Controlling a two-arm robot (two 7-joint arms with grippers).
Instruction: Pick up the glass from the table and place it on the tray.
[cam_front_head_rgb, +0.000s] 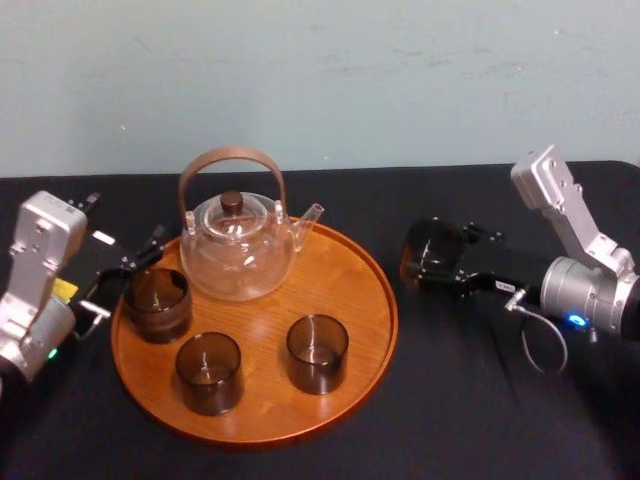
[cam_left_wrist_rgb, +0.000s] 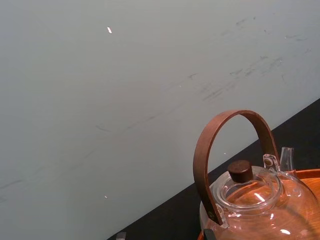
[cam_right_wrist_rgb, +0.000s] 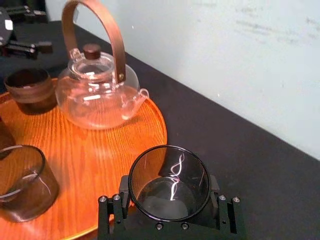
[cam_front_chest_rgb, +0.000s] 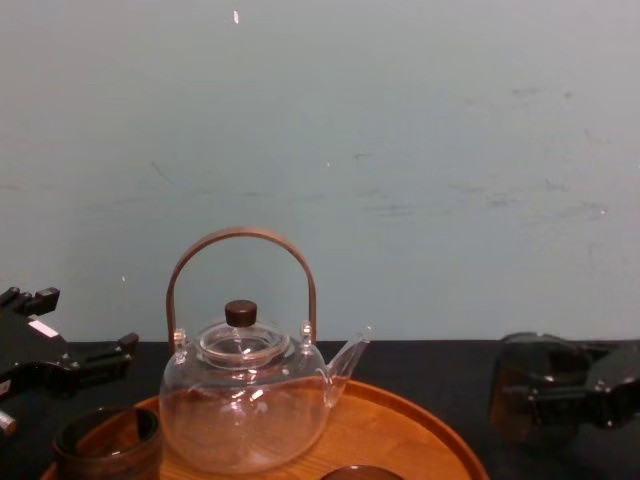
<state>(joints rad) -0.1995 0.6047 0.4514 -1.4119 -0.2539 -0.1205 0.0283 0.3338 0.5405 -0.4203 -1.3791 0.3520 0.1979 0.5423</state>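
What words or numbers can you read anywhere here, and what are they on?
Nothing here can be read.
The white tag behind the right hand, which holds the glass: too small to read.
The white patch on the left hand: too small to read.
The teapot and the tray: no writing.

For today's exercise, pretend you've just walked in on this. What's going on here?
The right gripper is shut on a smoky glass and holds it over the black table, just beside the right rim of the round wooden tray; the glass is not yet set on the tray. The tray already carries a glass teapot and three more glasses. The left gripper sits open at the tray's left edge, close to one of those glasses, holding nothing.
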